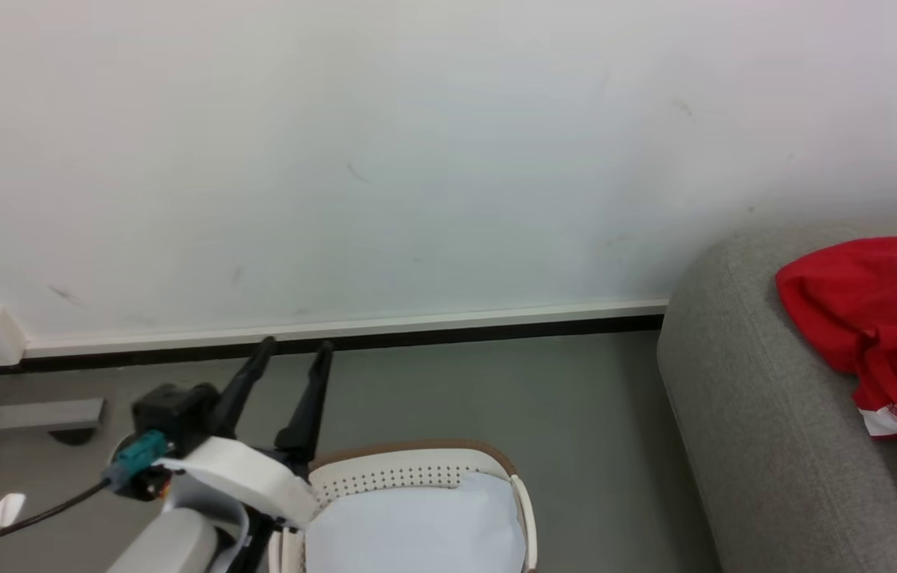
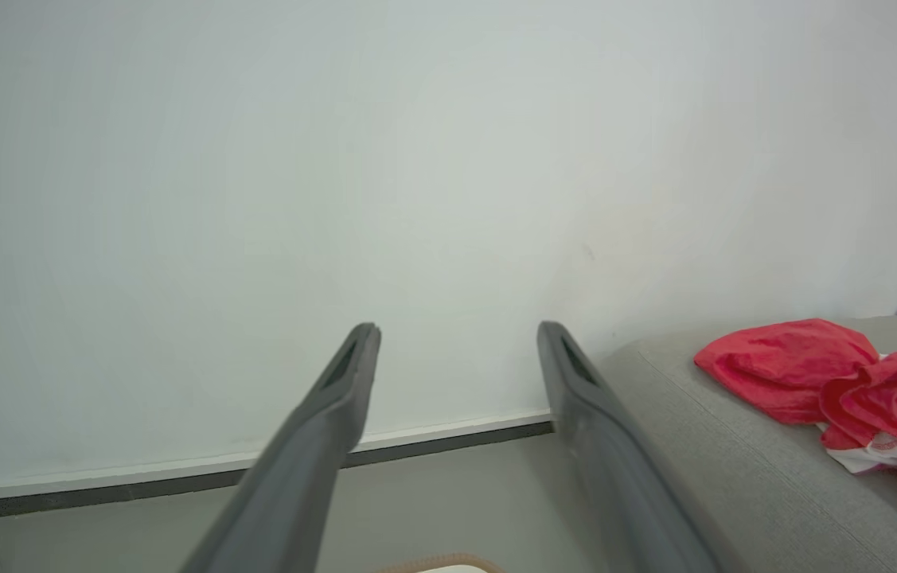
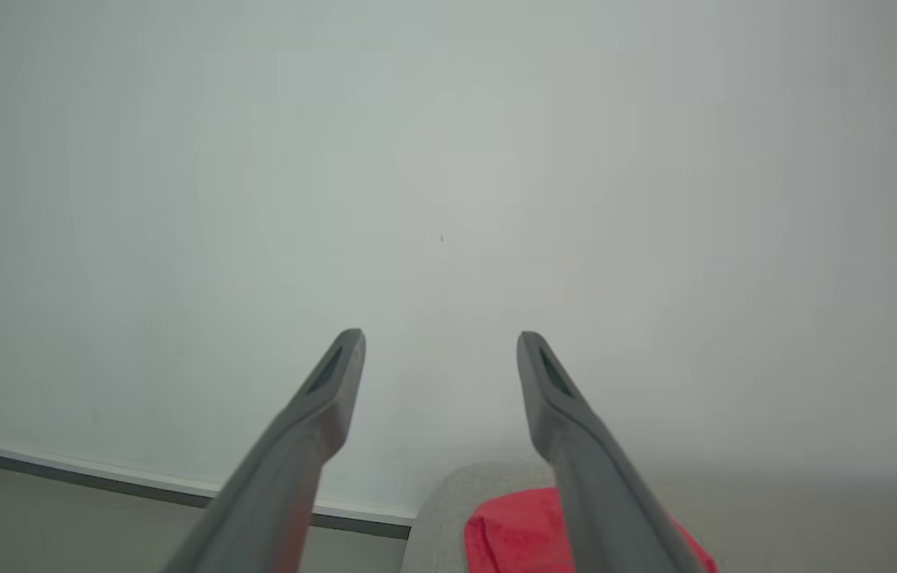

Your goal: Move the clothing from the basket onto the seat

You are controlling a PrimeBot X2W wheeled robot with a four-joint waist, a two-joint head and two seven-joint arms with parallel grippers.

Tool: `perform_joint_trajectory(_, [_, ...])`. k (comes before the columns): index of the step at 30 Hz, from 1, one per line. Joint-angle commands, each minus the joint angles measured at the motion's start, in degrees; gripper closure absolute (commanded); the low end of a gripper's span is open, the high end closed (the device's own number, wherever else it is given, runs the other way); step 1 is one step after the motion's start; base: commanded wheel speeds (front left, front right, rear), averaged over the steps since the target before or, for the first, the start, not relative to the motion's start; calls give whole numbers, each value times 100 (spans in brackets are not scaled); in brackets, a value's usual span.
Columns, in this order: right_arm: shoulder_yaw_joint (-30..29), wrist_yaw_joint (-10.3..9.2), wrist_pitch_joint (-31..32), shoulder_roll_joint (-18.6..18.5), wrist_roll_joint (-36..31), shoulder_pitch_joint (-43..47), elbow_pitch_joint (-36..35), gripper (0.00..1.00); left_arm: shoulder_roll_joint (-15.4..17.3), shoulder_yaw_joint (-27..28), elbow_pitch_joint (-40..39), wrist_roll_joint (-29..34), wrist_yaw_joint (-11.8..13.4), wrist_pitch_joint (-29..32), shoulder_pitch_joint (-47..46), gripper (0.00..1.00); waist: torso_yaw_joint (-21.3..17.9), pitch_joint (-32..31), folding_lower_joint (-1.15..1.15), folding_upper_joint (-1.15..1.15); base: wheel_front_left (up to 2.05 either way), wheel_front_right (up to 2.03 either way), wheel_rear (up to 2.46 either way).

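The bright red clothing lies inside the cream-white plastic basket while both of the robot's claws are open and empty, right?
No. The head view shows the bright red fabric clothing on the large grey woven seat, not in the cream-white perforated basket. The left gripper and right gripper are indeed open and empty.

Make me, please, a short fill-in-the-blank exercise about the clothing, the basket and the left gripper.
1. The ____ clothing lies on the grey seat.
2. The basket holds a flat ____ sheet.
3. The left gripper is ____ and holds nothing.
Missing words: red; white; open.
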Motion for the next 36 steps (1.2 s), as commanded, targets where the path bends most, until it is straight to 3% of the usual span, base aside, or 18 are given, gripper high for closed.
perform_joint_trajectory(1, [-145, -13, -180, 206, -199, 197, -6, 0, 80, 197, -94, -23, 72, -1, 205, 0, 115, -103, 2, 0, 0, 0, 0])
perform_joint_trajectory(10, [-869, -13, -977, 1213, -959, 1276, -297, 0, 117, 978, -463, 90, 247, -3, 926, 0, 368, -211, 2, 0, 0, 0, 0])
perform_joint_trajectory(13, [-1123, -13, -1177, 1599, -1236, 1756, -375, 0, -30, 1341, -548, 211, 361, -4, 1181, 0, 450, -219, 2, 0, 0, 0, 0])
perform_joint_trajectory(18, [-1448, -13, -1308, 2209, -1670, 2501, -460, 0, -284, 1784, -555, 572, 337, -4, 1544, 0, 570, -221, 2, 0, 0, 0, 0])
perform_joint_trajectory(26, [-1936, -13, -1319, 3006, -2398, 3358, -1035, 0, -744, 2307, -480, 1296, 27, -4, 1956, 0, 635, -214, 2, 0, 0, 0, 0])
perform_joint_trajectory(36, [-1886, -13, -1321, 3253, -2786, 3558, -1163, 0, -1130, 2802, -321, 2235, -398, -5, 2184, 0, 581, -234, 2, 0, 0, 0, 0])
